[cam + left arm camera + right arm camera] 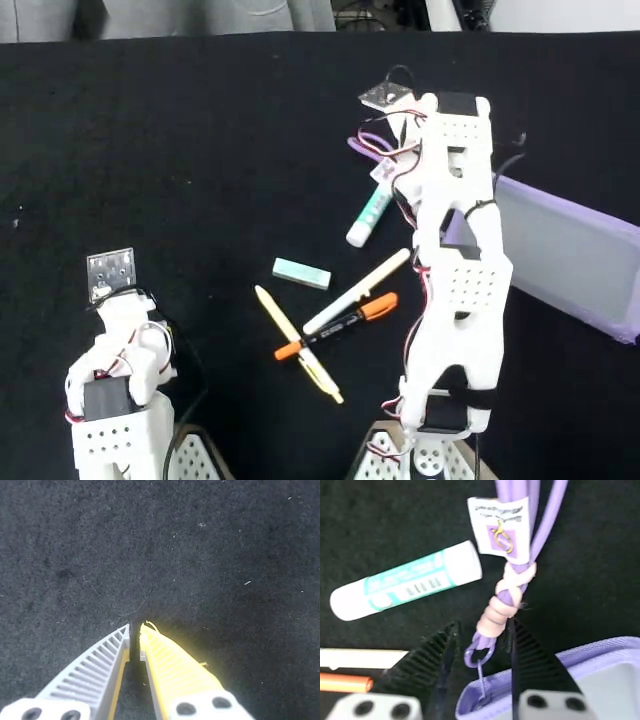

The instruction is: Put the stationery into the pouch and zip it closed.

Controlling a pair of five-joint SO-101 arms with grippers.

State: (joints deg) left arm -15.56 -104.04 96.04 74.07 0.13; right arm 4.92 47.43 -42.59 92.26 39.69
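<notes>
Risk: right end effector [482,627], open astride the zip cord [507,600] of the pouch [600,647], may pinch off-centre and slip off.

right claw [482,624] straddles the purple cord [506,599] of the pouch [600,648].

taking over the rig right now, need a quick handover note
Left claw: shut, empty, over the bare table.
Right claw: open, straddling the pouch's purple pull cord, not clamped on it.
Pouch lies at the right of the high view. The glue stick, eraser, yellow pen, orange marker and white pen lie loose mid-table.
Done: nothing packed.
Left: load all five, then zip the pouch closed.
</notes>
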